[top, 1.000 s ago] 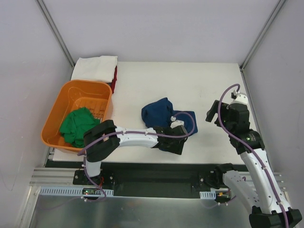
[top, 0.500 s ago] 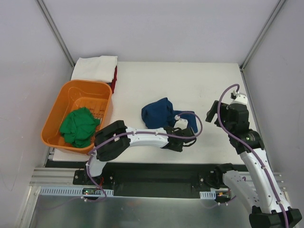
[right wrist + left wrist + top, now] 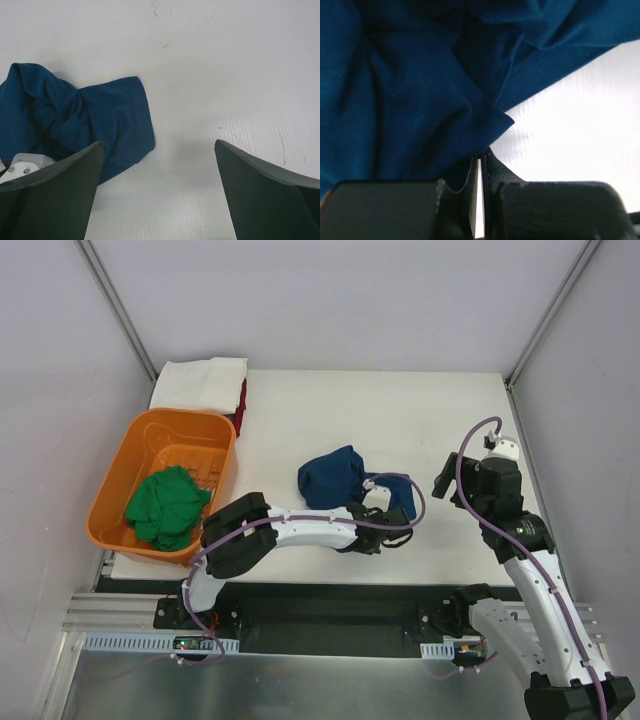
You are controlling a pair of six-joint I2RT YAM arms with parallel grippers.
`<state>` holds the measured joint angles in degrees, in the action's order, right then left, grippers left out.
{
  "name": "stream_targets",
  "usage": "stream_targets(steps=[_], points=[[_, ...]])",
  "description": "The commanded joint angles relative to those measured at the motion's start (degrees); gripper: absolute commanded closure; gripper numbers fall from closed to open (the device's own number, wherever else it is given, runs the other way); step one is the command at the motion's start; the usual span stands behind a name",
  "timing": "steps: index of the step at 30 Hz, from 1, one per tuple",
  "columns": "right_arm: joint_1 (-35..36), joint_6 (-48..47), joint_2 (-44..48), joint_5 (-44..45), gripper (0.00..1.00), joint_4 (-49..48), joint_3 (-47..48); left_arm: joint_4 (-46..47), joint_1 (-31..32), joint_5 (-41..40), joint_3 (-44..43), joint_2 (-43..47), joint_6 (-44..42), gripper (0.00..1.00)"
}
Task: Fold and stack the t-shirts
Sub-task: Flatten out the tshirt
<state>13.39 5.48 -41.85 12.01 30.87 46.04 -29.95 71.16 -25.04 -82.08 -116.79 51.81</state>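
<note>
White tabletop (image 3: 400,410), pale walls on three sides: the left gripper (image 3: 480,160) has its two dark fingers pressed almost together, only a thin slit between them, and a folded edge of the navy t-shirt (image 3: 335,478) runs down into their tips. The shirt lies crumpled on the table to the right of the orange tub (image 3: 180,414), apart from it. In the left wrist view its blue folds fill the upper left, with bare table showing at right. No print shows on the cloth in any view. The left arm reaches low across the near edge of the table from below the tub to the shirt's near right side.

Farther right of the tub, beyond the navy shirt, the right gripper (image 3: 159,144) is held above bare table with its fingers spread wide and nothing between them. Its camera looks down on the shirt's flat right edge.

Inside the tub, a green t-shirt (image 3: 165,505) sits bunched against the near wall. Just behind the tub, at the table's far left corner, a white t-shirt (image 3: 200,383) lies folded flat, with a strip of a red t-shirt (image 3: 242,400) showing under its right edge.
</note>
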Motion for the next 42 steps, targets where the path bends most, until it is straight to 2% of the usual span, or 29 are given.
stream_targets(steps=[1,5,9,16,20,23,29,35,42], points=[[0.24,-0.11,-0.08,0.03,0.03,-0.46,-0.07,-4.59,-0.76,-3.34,3.85,-0.29,1.97,1.00],[0.24,-0.20,-0.43,-0.23,0.03,-0.64,0.01,-3.80,-0.75,-7.21,8.77,5.07,4.08,1.00],[0.24,-0.11,-1.66,-1.02,0.03,-0.73,0.10,-1.69,-0.67,-10.63,16.05,14.63,3.82,1.00],[0.24,0.06,-3.42,-2.16,0.03,-1.08,0.10,8.50,-0.75,-9.94,29.51,34.15,-3.82,1.00],[0.23,0.59,-4.65,-2.08,0.03,0.06,0.19,9.74,-0.93,-11.08,35.40,46.00,-4.96,1.00],[0.24,0.85,-5.70,-2.87,0.03,1.20,-0.60,9.92,-1.28,-14.06,41.45,52.08,-5.06,1.00],[0.32,2.43,-7.46,-3.04,0.03,3.75,-3.76,9.74,-5.32,-12.84,49.46,63.06,-2.77,1.00],[0.41,5.51,-9.13,-6.47,0.03,3.06,-5.70,9.30,-9.71,-11.35,53.95,71.07,-2.59,1.00],[1.73,8.41,-12.90,-9.37,0.03,-0.11,-5.70,9.04,-10.69,-10.21,55.89,73.11,-2.16,1.00]])
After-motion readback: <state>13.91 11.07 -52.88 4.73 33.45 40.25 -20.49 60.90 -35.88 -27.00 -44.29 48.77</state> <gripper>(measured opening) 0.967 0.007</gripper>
